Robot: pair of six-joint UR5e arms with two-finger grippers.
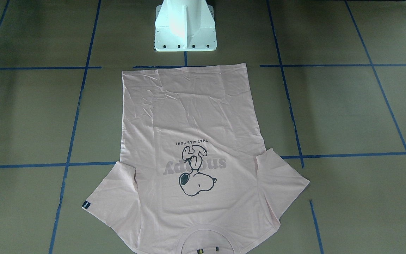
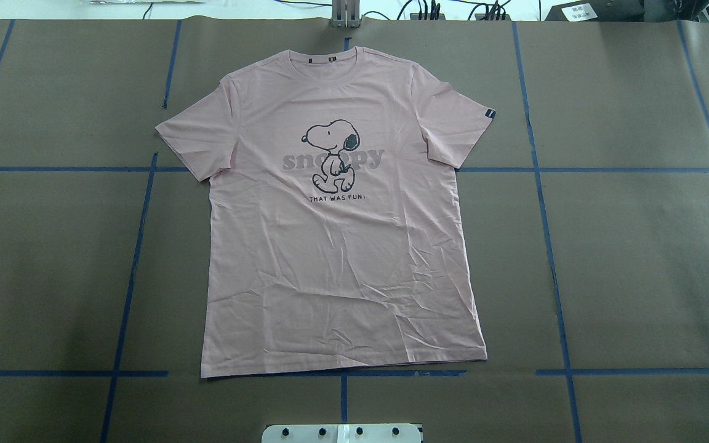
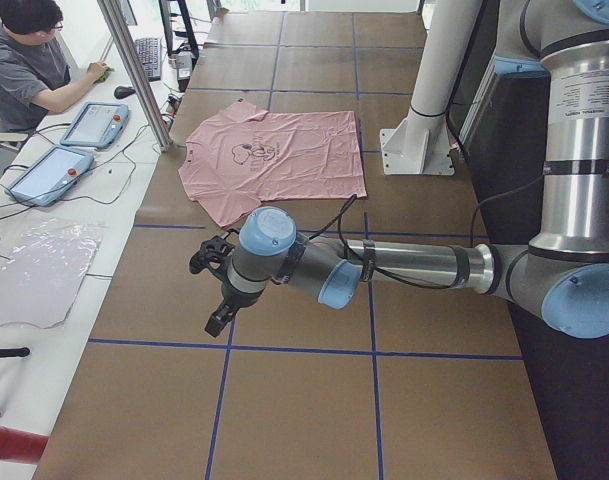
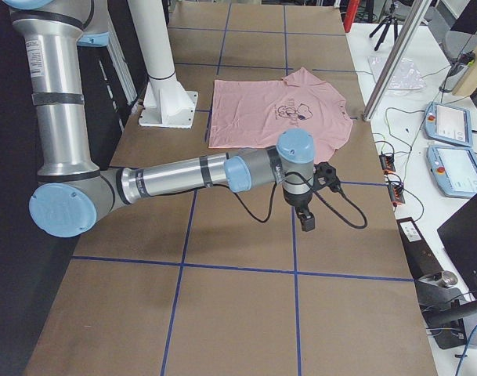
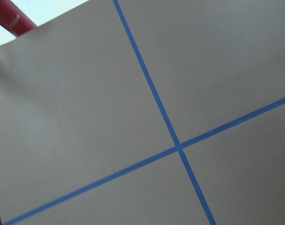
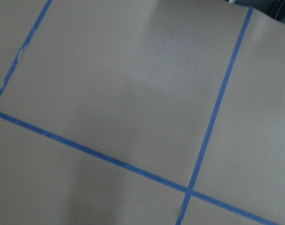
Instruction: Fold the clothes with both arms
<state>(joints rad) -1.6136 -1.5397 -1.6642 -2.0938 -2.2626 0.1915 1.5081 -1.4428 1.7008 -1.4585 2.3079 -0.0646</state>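
**Operator:** Currently, where is the garment?

**Technician:** The T-shirt (image 2: 342,246) lies flat, print up, in the centre of the overhead view on the table (image 2: 637,258). Its collar (image 2: 327,58) is toward the top edge and its hem (image 2: 342,368) toward the bottom. Reading that frame from the left: the first sleeve (image 2: 194,135), the printed dog (image 2: 333,154) mid-chest, then the second sleeve (image 2: 459,126). Light creases cross the lower body.

**Operator:** Gripper status?

**Technician:** The left gripper (image 3: 219,300) hangs over bare table at lower left of the left side view, clear of the shirt. The right gripper (image 4: 305,219) hangs over bare table at centre of the right side view, also clear. Nothing hangs from either. Their fingers appear only in the side views, so how far apart they stand cannot be told.

**Operator:** Handling notes?

**Technician:** The fabric looks like a thin, light, limp knit. Expect it to sag and drape when lifted rather than keep its shape, and to drag across the table covering. Pinch at the edges, through both layers. A shoulder seam beside the collar and the hem corner on the same side look like the best holds, one for each arm.
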